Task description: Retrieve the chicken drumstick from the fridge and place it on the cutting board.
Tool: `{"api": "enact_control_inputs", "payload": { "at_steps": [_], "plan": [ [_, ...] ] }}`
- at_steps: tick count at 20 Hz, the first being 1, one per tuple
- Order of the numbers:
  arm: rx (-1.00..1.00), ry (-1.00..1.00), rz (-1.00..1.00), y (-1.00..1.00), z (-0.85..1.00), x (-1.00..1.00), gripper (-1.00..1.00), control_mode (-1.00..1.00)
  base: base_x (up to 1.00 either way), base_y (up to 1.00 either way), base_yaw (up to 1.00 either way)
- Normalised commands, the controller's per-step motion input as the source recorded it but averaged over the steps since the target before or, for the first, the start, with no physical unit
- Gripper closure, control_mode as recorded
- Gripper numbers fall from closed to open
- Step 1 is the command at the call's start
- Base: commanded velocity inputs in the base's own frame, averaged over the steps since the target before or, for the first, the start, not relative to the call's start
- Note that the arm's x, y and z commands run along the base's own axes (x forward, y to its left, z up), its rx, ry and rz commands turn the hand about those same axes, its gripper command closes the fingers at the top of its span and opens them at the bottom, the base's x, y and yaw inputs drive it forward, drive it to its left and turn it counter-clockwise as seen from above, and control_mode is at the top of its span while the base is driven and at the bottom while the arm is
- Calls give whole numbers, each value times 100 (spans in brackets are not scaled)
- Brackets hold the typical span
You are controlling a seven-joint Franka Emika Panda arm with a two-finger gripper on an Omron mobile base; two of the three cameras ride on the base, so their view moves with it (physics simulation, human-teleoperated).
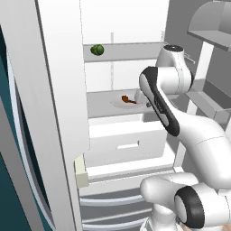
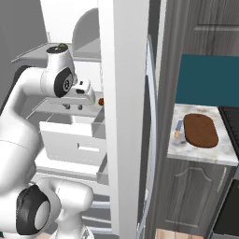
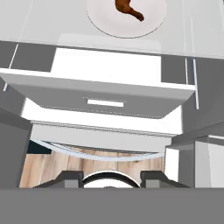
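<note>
The chicken drumstick (image 1: 127,99) (image 3: 129,9) lies on a white plate (image 1: 118,104) (image 3: 127,27) on the middle shelf of the open fridge (image 1: 103,113). My gripper (image 3: 111,177) (image 2: 74,107) hovers in front of that shelf, just above the drawer, short of the plate. Its fingers stand apart, open, with nothing between them. The dark-brown cutting board (image 2: 200,130) rests on the counter to the right of the fridge, beyond the open door (image 2: 123,116).
A round green vegetable (image 1: 97,49) sits on the upper shelf. A white drawer (image 1: 126,144) (image 3: 105,103) juts out below the plate's shelf. A small knife (image 2: 179,130) lies left of the board. The second thick white door (image 1: 58,90) stands open at the left.
</note>
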Motion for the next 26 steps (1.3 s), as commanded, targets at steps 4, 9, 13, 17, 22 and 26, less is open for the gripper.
{"api": "enact_control_inputs", "payload": {
  "at_steps": [4,9,13,17,22,26],
  "plan": [
    [0,-9,0,0,-12,0,-100,-100,0,0,0],
    [0,-15,0,0,-10,0,-100,-100,0,0,0],
    [0,-19,0,0,-1,0,-100,-100,0,0,0],
    [0,-15,0,0,0,12,-100,-100,0,0,0],
    [0,-8,0,0,0,23,-100,-100,0,0,0],
    [0,0,0,0,0,22,-100,-100,0,0,0]
  ]
}}
